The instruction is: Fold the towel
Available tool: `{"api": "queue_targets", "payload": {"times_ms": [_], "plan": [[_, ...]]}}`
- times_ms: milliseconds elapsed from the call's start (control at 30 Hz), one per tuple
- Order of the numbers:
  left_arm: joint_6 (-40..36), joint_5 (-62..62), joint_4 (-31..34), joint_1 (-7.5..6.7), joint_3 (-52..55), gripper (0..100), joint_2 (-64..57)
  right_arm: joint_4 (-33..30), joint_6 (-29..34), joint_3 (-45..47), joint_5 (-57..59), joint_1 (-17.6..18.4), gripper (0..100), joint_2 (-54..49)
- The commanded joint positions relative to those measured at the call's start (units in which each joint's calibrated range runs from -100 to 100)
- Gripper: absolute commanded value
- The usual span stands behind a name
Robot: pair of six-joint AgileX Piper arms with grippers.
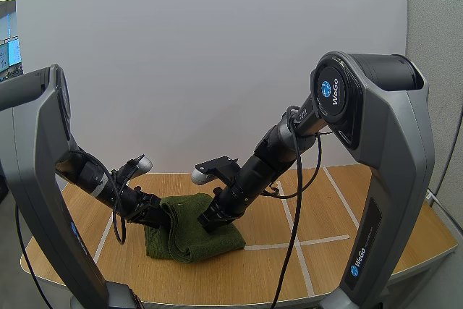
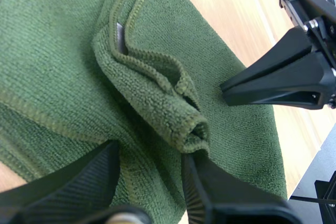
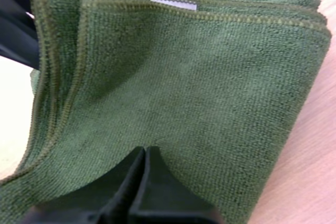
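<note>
Towel (image 1: 195, 240) lies folded, long axis running left-right.

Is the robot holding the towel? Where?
Nothing is held. The left pincer stands open at a bunched fold of the towel; right pincer, shut, rests on it.

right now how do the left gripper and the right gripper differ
The left gripper is open; the right gripper is shut into one wedge. The left gripper is by a raised fold of the towel; the right gripper is at a flat part. Both are down at the towel.
</note>
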Motion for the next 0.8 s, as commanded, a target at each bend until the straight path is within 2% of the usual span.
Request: {"api": "queue_targets", "payload": {"times_ms": [0,133,233,300,400,533,767], "plan": [[-0.19,2.05,0.17,-0.07,-0.37,61,-0.49,-0.73,-0.56,0.2,-0.65,-0.24,0,-0.45],[-0.19,2.05,1.06,0.19,-0.54,61,-0.49,-1.79,-0.55,0.2,-1.02,-0.24,0,-0.45],[0.01,2.05,0.82,1.89,-2.43,61,-0.49,-2.8,-0.55,0.69,-2.35,-0.24,0,-0.45],[-0.08,2.05,-0.51,3.97,-3.96,61,-0.78,-2.7,-0.55,1.69,-4.26,-0.24,0,-0.45],[0.14,2.05,-0.4,6.08,-4.55,61,-1.84,-1.81,-1.92,3.7,-7.23,-0.24,0,-0.45],[0.15,2.05,0.03,6.96,-4.55,61,-2.87,0.27,-3.29,4.44,-7.64,-0.24,0,-0.45],[-0.3,2.05,0.31,6.96,-2.56,61,-3.81,1.57,-4.09,4.44,-7.83,-0.24,0,-0.45]]}}
